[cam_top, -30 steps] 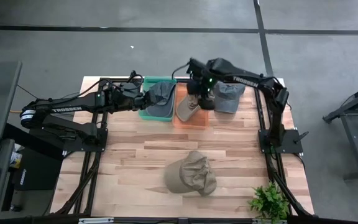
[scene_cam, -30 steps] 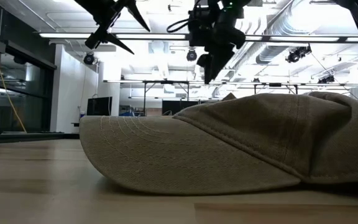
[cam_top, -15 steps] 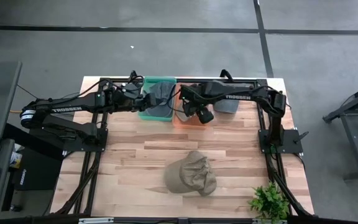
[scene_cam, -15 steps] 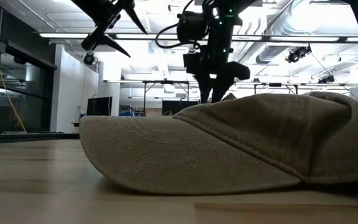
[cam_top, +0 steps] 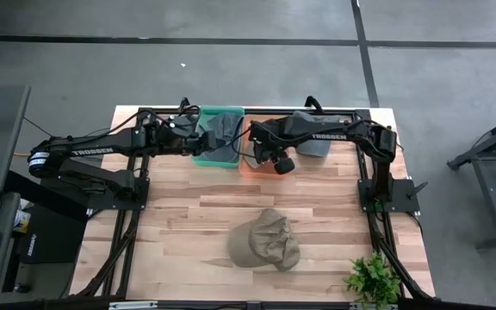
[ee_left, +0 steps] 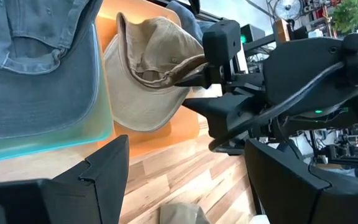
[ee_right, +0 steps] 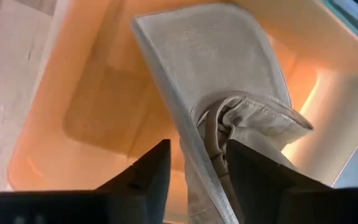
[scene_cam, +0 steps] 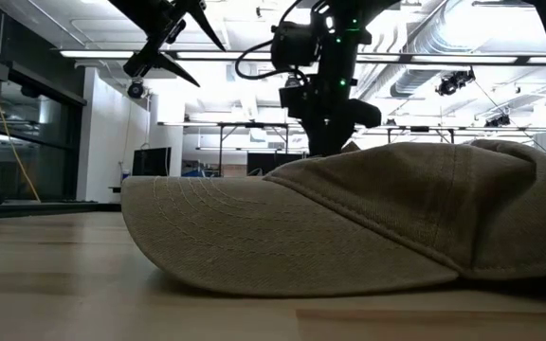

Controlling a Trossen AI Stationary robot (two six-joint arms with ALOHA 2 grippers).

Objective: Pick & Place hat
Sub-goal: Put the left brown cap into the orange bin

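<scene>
A tan hat (ee_left: 145,81) sits partly inside the orange bin (ee_right: 92,112), brim pointing into the bin, with my right gripper (ee_right: 197,177) closing on it; in the high view my right arm covers most of it. My left gripper (ee_left: 188,143) hovers open over the teal bin (ee_left: 42,146), which holds a grey-blue hat (ee_left: 30,62). A khaki hat (cam_top: 265,241) lies by its brim and crown on the table's near middle and fills the low view (scene_cam: 349,218). Another grey hat (cam_top: 319,146) lies on the table to the right of the orange bin. My right gripper is closing its two fingers about the tan hat where the brim meets the bunched crown (ee_right: 207,149). It comes from above, slanting down into the orange bin. The brim (ee_right: 216,68) reaches ahead of the fingers toward the bin's floor; whether it touches there I cannot tell.
The teal bin (cam_top: 218,159) and the orange bin (cam_top: 248,162) stand side by side at the table's far middle. A small green plant (cam_top: 373,280) stands at the near right corner. Bare wood lies between the bins and the khaki hat.
My right gripper has come down and toward the table's near edge, to the tan hat already in the orange bin; it then held nearly still. It is now closing on the hat.
</scene>
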